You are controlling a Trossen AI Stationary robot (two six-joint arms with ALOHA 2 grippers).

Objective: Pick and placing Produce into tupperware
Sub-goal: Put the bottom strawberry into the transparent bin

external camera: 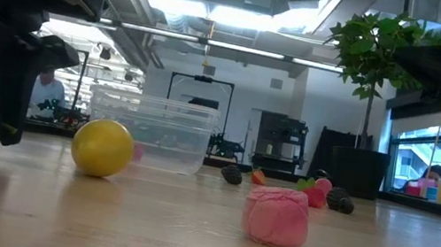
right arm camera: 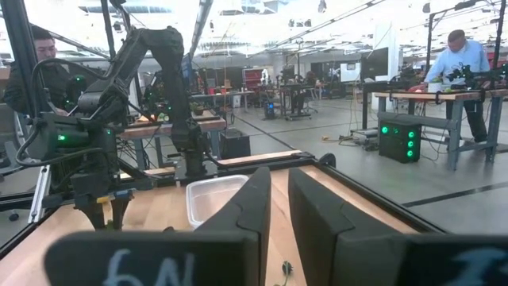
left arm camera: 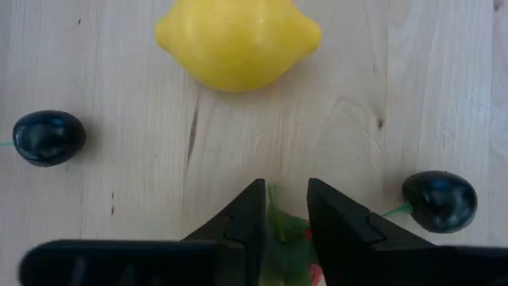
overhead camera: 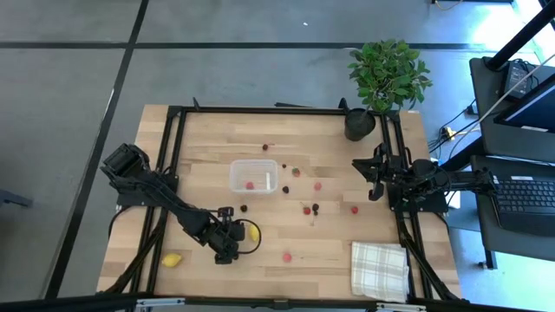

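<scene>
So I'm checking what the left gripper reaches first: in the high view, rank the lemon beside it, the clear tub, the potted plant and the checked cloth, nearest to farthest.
From the left gripper, near the table's front edge:
1. Lemon, right beside it.
2. Clear tub, farther back, mid-table.
3. Checked cloth, front right corner.
4. Potted plant, back right corner.

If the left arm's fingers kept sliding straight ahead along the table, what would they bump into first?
Probably the yellow lemon. In the left wrist view it lies straight ahead of the left gripper, with bare wood between. The two dark berries sit off to either side, likely missed.
</scene>
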